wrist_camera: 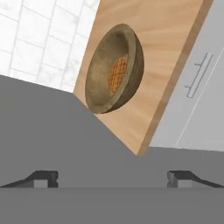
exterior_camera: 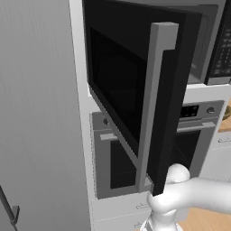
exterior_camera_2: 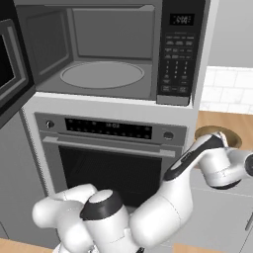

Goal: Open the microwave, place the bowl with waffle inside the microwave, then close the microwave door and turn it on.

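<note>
Hand view: microwave door [exterior_camera: 135, 90] already swung wide, tool [wrist_camera: 112, 178] spread open and empty, aimed at bowl [wrist_camera: 114, 68] with waffle [wrist_camera: 117, 73] on table [wrist_camera: 175, 57]; next: descend and grip rim.

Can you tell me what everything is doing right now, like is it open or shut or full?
microwave door: swung wide open
microwave: nothing on its round plate inside
oven door: shut
bowl: upright on the wooden counter, waffle inside
claw: open, holding nothing

From our left base view we face the open microwave door [exterior_camera: 135, 90] close up, from our right the microwave [exterior_camera_2: 113, 49] cavity (both share the oven [exterior_camera_2: 111, 158]), hand view looks down on the bowl [wrist_camera: 114, 68].
</note>
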Available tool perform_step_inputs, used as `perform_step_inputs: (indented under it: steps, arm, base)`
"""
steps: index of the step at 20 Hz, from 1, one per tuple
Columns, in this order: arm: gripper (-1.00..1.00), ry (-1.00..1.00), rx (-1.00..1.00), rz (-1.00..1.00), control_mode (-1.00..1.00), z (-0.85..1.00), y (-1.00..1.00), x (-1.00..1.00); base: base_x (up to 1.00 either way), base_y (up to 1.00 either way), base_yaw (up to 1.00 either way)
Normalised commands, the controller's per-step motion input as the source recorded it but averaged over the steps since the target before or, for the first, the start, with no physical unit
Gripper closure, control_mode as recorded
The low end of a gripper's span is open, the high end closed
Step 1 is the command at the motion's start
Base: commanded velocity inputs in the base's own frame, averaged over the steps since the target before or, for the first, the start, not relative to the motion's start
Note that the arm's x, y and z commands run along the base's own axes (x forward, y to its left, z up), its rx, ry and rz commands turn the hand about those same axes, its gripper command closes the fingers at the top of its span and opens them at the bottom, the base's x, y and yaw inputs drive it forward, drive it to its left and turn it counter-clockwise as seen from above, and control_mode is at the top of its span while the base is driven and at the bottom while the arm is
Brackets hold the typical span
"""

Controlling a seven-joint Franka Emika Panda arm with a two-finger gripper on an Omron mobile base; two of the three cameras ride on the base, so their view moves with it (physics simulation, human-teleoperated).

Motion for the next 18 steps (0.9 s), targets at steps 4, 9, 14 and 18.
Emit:
perform_step_inputs:
  steps: [4, 9, 14, 18]
  arm:
    - [-1.00, 0.05, 0.04, 0.00, -1.00, -0.27, -0.43, 0.26]
    - [-1.00, 0.04, 0.10, 0.00, -1.00, -0.19, -0.43, 0.30]
    - [-1.00, 0.06, 0.06, 0.01, -1.00, -0.14, -0.18, 0.45]
    - [-1.00, 0.05, 0.05, 0.02, -1.00, -0.14, -0.20, 0.41]
  base:
    - [0.00, 0.00, 0.00]
    - [0.00, 0.00, 0.00]
    - [0.00, 0.00, 0.00]
    - [0.00, 0.00, 0.00]
